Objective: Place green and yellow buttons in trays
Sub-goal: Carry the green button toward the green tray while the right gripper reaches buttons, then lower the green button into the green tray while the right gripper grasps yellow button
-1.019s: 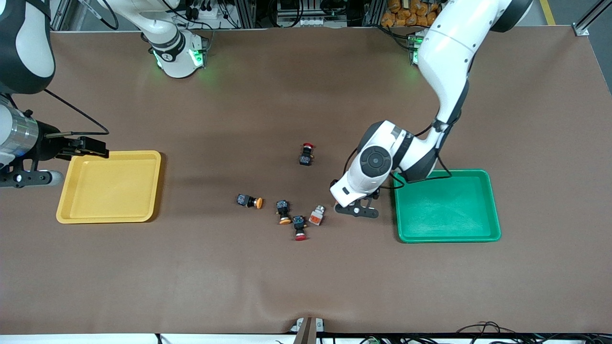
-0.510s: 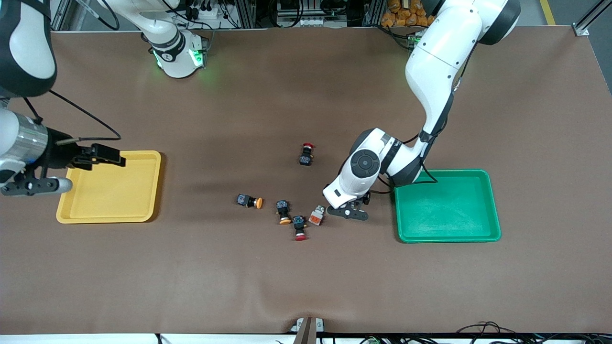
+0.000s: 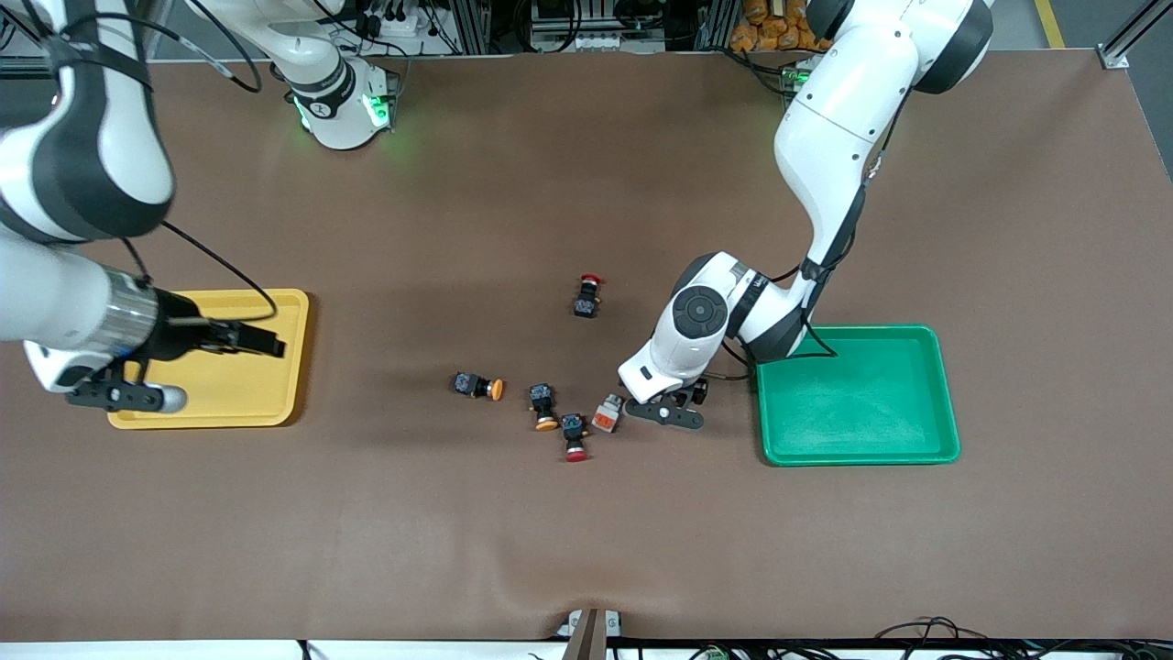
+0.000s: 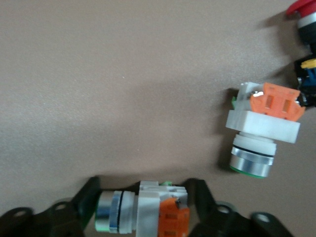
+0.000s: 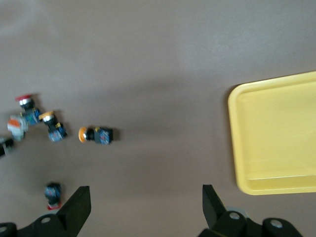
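Here, in the front view, the left tool is seen low beside the green tray, a carry into it being judged next. In the left wrist view, a white-and-orange button sits between its still wide, closing fingers; another lies on the tabletop. In the right wrist view, the right tool is shown spread wide and empty, with the yellow tray and two yellow-capped buttons on the tabletop.

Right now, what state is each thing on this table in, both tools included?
Left tool, still wide, starting to close around a white button.
Right tool, open, over the yellow tray.
Yellow tray, nothing in the part that shows.
Green tray, empty.
Other white button, loose, on its side.
Yellow buttons, loose, on their sides.
Red buttons, loose, on their sides.
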